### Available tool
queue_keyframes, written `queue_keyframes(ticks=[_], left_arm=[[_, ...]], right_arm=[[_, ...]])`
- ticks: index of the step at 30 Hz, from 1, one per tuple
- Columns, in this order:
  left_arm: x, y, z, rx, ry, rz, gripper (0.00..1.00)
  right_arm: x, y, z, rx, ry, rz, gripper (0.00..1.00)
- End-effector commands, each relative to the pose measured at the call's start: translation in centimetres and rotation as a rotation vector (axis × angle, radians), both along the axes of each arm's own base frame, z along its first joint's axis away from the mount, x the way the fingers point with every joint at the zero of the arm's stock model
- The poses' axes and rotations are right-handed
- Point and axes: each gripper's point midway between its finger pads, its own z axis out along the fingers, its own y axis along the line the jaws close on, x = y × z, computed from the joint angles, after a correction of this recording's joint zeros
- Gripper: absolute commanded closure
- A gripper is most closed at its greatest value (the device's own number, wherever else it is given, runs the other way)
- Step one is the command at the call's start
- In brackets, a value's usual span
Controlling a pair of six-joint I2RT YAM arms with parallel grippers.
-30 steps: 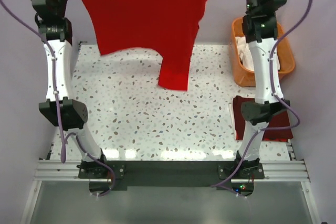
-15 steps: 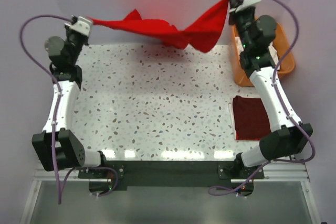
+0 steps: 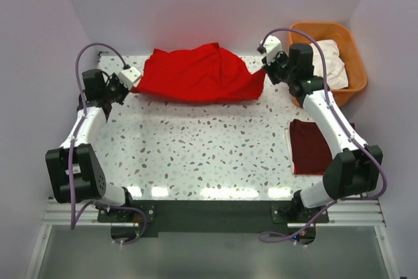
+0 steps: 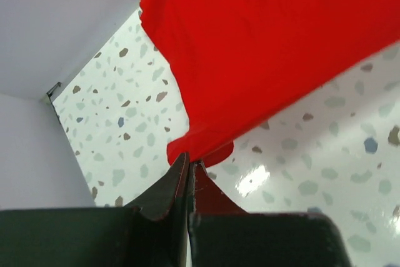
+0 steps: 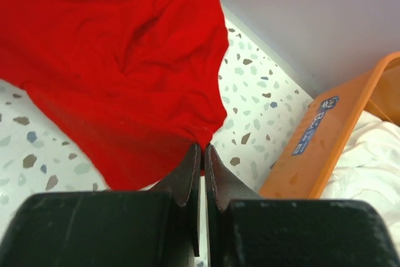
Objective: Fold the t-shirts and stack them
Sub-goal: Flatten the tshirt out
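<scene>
A bright red t-shirt [image 3: 199, 73] lies spread and rumpled across the far part of the speckled table [image 3: 196, 148]. My left gripper [image 3: 132, 76] is shut on its left corner, low over the table; in the left wrist view the shirt [image 4: 275, 42] runs out from the pinched jaws [image 4: 189, 162]. My right gripper [image 3: 264, 68] is shut on its right corner; the right wrist view shows the cloth [image 5: 119, 60] bunched at the closed jaws [image 5: 203, 148]. A folded dark red t-shirt [image 3: 313, 146] lies flat at the table's right side.
An orange basket [image 3: 349, 47] with white cloth [image 3: 330, 63] in it stands at the back right; its wall shows in the right wrist view [image 5: 331, 136]. Pale walls close off the back and both sides of the table.
Both arms have swung down and forward from high up. The red shirt, first hanging in the air, now lies draped on the far part of the table, still gripped at both corners.
</scene>
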Motion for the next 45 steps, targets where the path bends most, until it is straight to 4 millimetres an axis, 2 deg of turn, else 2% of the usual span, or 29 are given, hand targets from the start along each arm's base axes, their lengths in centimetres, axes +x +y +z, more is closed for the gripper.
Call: queue_keyframes(ticks=[1,4,5,6,7,8,10,11,13,14,15,16,17,18,19,20,21,22,25,26,28,29,30,32,34,35,38,42,45], left_arm=[[-1.6,0.2,3.5,0.104,-0.018,-0.097,1.00],[-5.0,0.3,2.2,0.170,0.088,-0.144,1.00],[-6.9,0.1,0.7,0.204,0.155,-0.193,1.00],[-8.3,-0.1,0.3,0.233,0.183,-0.226,1.00],[-10.8,-0.4,-1.8,0.232,0.275,-0.266,1.00],[-11.9,-0.5,-2.5,0.264,0.287,-0.309,1.00],[-14.5,-0.7,-4.1,0.275,0.329,-0.337,1.00],[-15.7,-0.9,-4.7,0.290,0.352,-0.371,1.00],[-17.7,-1.2,-6.1,0.306,0.381,-0.396,0.99],[-18.3,-1.1,-6.5,0.319,0.390,-0.407,0.96],[-18.6,-0.7,-6.8,0.332,0.397,-0.395,0.91],[-18.9,-0.5,-7.1,0.329,0.408,-0.391,0.78],[-19.2,-0.4,-7.3,0.319,0.424,-0.391,0.70],[-18.8,0.0,-6.8,0.299,0.419,-0.376,0.43],[-18.6,0.0,-6.5,0.280,0.425,-0.370,0.28],[-18.4,0.0,-6.2,0.255,0.431,-0.353,0.23],[-17.9,-0.2,-5.8,0.223,0.424,-0.348,0.22],[-16.9,-0.2,-5.1,0.203,0.415,-0.343,0.22],[-14.5,-0.5,-4.0,0.109,0.395,-0.292,0.23],[-13.9,-0.5,-3.9,0.060,0.404,-0.254,0.24],[-11.6,-0.1,-3.9,-0.021,0.407,-0.165,0.28],[-10.8,0.1,-3.8,-0.048,0.407,-0.134,0.30],[-8.9,0.7,-4.1,-0.063,0.397,-0.092,0.32],[-7.4,1.1,-4.6,-0.129,0.439,0.015,0.34],[-5.6,1.4,-5.7,-0.183,0.495,0.080,0.36],[-5.2,1.5,-6.3,-0.185,0.519,0.098,0.37],[-4.5,2.4,-9.0,-0.194,0.594,0.165,0.39],[-5.5,3.1,-12.6,-0.166,0.684,0.204,0.45],[-6.8,3.6,-14.3,-0.138,0.726,0.240,0.51]], right_arm=[[-4.1,0.4,2.6,-0.045,0.039,0.121,1.00],[-9.7,1.1,1.3,-0.047,0.153,0.241,1.00],[-12.7,0.9,-0.2,-0.056,0.220,0.263,1.00],[-14.3,1.0,-1.2,-0.068,0.257,0.287,1.00],[-16.1,1.5,-2.1,-0.093,0.278,0.336,1.00],[-19.0,1.3,-4.0,-0.109,0.338,0.363,1.00],[-22.2,2.2,-5.2,-0.149,0.357,0.465,1.00],[-24.5,2.4,-6.7,-0.163,0.413,0.514,1.00],[-27.6,3.4,-6.8,-0.203,0.381,0.657,1.00],[-29.3,3.4,-7.5,-0.212,0.426,0.708,0.91],[-30.0,3.5,-7.4,-0.222,0.430,0.743,0.57],[-30.4,3.7,-7.3,-0.233,0.431,0.777,0.42],[-29.8,4.0,-6.6,-0.226,0.407,0.772,0.31],[-28.4,3.9,-6.7,-0.222,0.431,0.679,0.17],[-27.1,4.1,-6.6,-0.219,0.420,0.635,0.16],[-25.2,4.5,-5.8,-0.219,0.375,0.594,0.16],[-23.9,4.3,-6.1,-0.236,0.386,0.549,0.21],[-22.7,4.6,-7.2,-0.229,0.452,0.518,0.23],[-19.1,5.5,-7.4,-0.196,0.483,0.423,0.36],[-16.9,6.3,-8.1,-0.194,0.489,0.395,0.39],[-14.1,6.2,-8.6,-0.188,0.491,0.301,0.49],[-12.4,6.6,-10.2,-0.194,0.509,0.275,0.52],[-11.1,6.0,-10.9,-0.195,0.527,0.219,0.56],[-8.4,5.9,-12.9,-0.194,0.566,0.157,0.62],[-6.2,4.8,-13.4,-0.200,0.576,0.088,0.64],[-5.6,4.4,-15.5,-0.222,0.619,0.067,0.66],[-4.6,3.1,-17.3,-0.264,0.643,0.025,0.69],[-4.6,2.2,-20.4,-0.324,0.690,0.001,0.73],[-5.3,1.4,-22.3,-0.366,0.724,-0.014,0.77]])
